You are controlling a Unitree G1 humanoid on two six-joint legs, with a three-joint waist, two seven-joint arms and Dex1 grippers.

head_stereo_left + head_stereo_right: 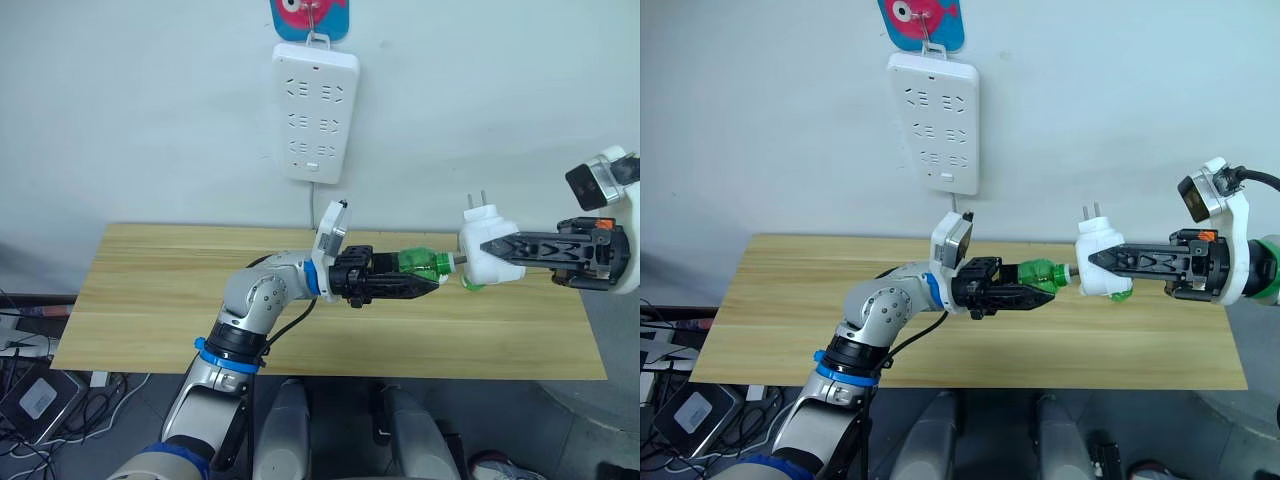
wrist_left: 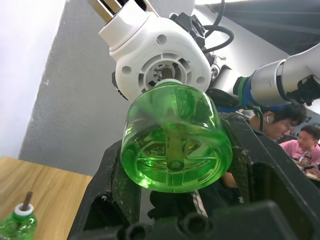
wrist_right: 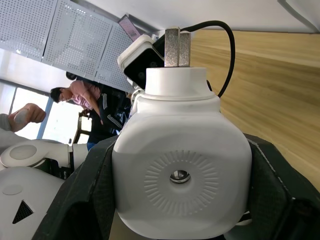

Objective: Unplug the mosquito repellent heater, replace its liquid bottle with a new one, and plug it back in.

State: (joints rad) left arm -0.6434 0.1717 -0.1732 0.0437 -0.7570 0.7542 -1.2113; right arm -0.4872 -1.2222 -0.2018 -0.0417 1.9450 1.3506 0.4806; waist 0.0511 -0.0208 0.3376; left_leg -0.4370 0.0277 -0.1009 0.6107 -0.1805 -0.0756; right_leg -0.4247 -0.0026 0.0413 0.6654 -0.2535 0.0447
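Observation:
The white mosquito repellent heater (image 1: pixel 484 243) hangs in the air over the table's right part, prongs (image 3: pixel 178 47) pointing up, with my right gripper (image 1: pixel 492 250) shut on its body. My left gripper (image 1: pixel 428 273) is shut on a green liquid bottle (image 1: pixel 424 264) lying level, neck toward the heater. The bottle's wick reaches the round opening in the heater's underside (image 2: pixel 160 75); how deep it sits I cannot tell. A second green bottle (image 2: pixel 17 223) with a bare wick stands on the table, partly hidden below the heater (image 1: pixel 1121 292).
A white multi-socket power strip (image 1: pixel 315 110) hangs on the wall above the wooden table (image 1: pixel 150 290); its cord drops behind the table. Cables and a device lie on the floor at the left (image 1: pixel 35 395). People sit in the background (image 2: pixel 300 145).

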